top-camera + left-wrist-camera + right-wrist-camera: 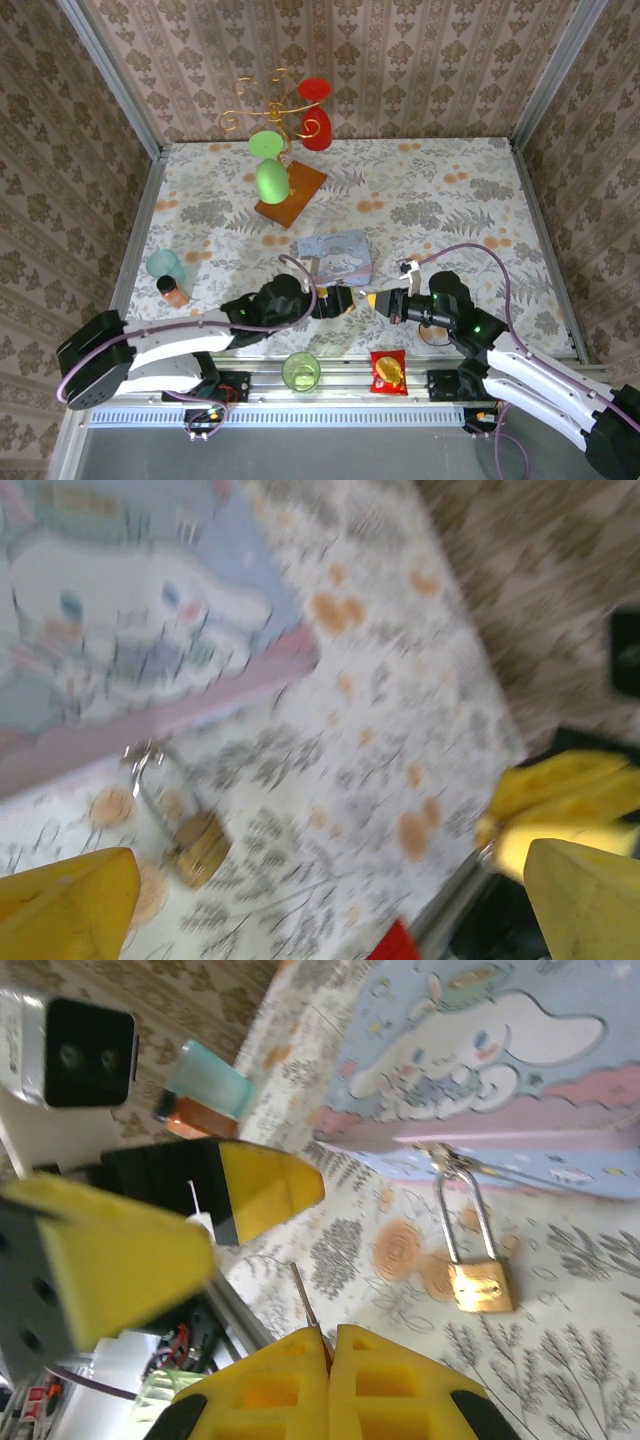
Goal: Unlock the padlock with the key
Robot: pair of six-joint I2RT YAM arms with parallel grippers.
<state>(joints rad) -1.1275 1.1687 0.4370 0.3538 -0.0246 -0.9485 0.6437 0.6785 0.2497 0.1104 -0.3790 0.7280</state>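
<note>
Right tool (330,1348) pinching slender silvery metal key (303,1305); left tool (322,905) spread. Steady small brass padlock (480,1286), then align key tip to keyhole.

The small brass-gold padlock (480,1287) is showing a silver shackle; the slender metal key (303,1295) is gleaming silvery; the flat pale-blue tin (520,1080) is displaying a white cartoon.

tin (335,257): one;
padlock (480,1285): one, at the tin's edge;
key (303,1295): one, near the tin;
snack packet (388,372): one, on the tin's near side;
green cup (300,371): one
</note>
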